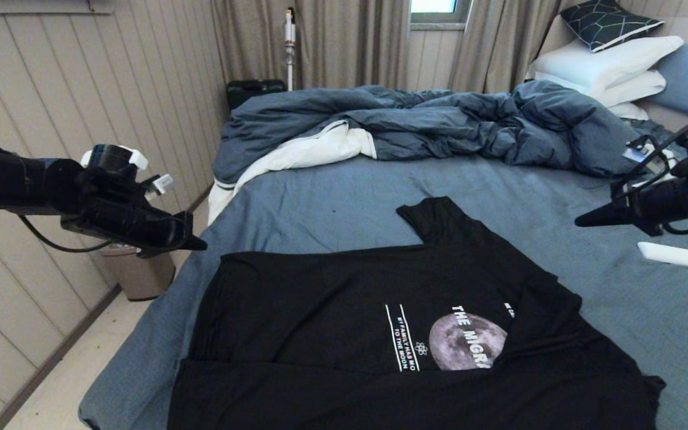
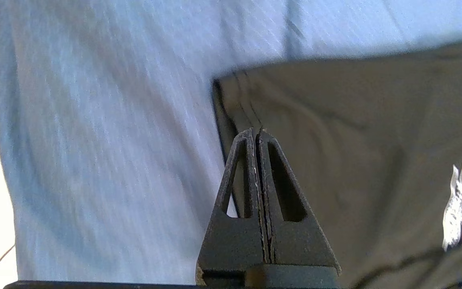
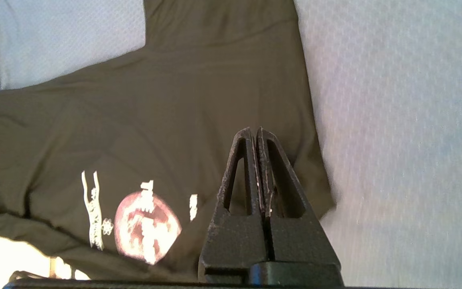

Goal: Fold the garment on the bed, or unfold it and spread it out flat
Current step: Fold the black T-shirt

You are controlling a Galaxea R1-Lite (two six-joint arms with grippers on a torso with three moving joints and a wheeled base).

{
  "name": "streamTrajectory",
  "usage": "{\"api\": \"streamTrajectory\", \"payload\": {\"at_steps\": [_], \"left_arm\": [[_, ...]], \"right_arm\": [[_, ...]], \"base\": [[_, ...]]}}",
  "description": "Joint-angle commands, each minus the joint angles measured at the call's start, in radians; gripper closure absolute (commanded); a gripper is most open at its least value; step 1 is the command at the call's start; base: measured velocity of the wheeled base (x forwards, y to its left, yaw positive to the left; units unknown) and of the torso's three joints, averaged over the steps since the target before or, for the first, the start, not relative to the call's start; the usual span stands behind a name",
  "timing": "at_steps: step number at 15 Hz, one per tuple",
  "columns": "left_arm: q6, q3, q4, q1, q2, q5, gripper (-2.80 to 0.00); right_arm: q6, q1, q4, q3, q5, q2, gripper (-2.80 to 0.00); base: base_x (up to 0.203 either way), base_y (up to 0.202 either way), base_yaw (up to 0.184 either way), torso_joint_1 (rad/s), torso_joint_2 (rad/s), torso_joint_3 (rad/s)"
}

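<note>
The black garment [image 1: 344, 310] lies on the near part of the bed [image 1: 350, 191], partly folded, its moon print [image 1: 466, 340] and white lettering facing up and one sleeve pointing toward the duvet. My left gripper [image 1: 200, 243] hangs shut and empty in the air over the bed's left edge, just outside the shirt's left corner [image 2: 231, 96]. My right gripper [image 1: 580, 222] is also shut on nothing, raised above the sheet to the right of the shirt [image 3: 175, 100]. In each wrist view the two fingers press together with no cloth between them.
A crumpled dark blue duvet [image 1: 439, 125] with white lining lies across the far half of the bed. White pillows [image 1: 607, 65] are stacked at the back right. A small bin [image 1: 138, 272] stands on the floor left of the bed, by the panelled wall.
</note>
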Motion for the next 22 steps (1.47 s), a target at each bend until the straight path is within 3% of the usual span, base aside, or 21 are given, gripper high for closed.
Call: {"api": "streamTrajectory", "payload": {"at_steps": [1,2,7,19,20,22], "left_arm": [[-0.003,-0.046,0.002,-0.018,0.079,-0.003,0.0],[-0.002,-0.068,0.003,-0.026,0.098,-0.003,-2.8],[-0.003,-0.138,0.006,-0.053,0.174,-0.005,-2.8],[-0.007,-0.177,0.004,-0.062,0.235,-0.03,-2.8],[-0.009,-0.193,0.006,-0.065,0.244,-0.03,0.0],[-0.016,-0.2,0.008,-0.074,0.246,-0.039,0.0]], "right_arm": [[-0.001,0.014,-0.002,-0.025,0.004,0.051,0.0],[-0.005,0.023,-0.005,-0.025,0.004,0.056,0.0],[-0.007,0.04,-0.036,-0.024,0.002,0.084,0.0],[-0.006,0.035,-0.032,-0.016,0.004,0.084,0.0],[-0.006,0.035,-0.031,-0.016,0.004,0.084,0.0],[-0.007,0.033,-0.031,-0.017,0.004,0.083,0.0]], "base": [[0.0,0.0,0.0,0.0,0.0,0.0],[0.0,0.0,0.0,0.0,0.0,0.0],[0.0,0.0,0.0,0.0,0.0,0.0],[0.0,0.0,0.0,0.0,0.0,0.0],[0.0,0.0,0.0,0.0,0.0,0.0],[0.0,0.0,0.0,0.0,0.0,0.0]]}}
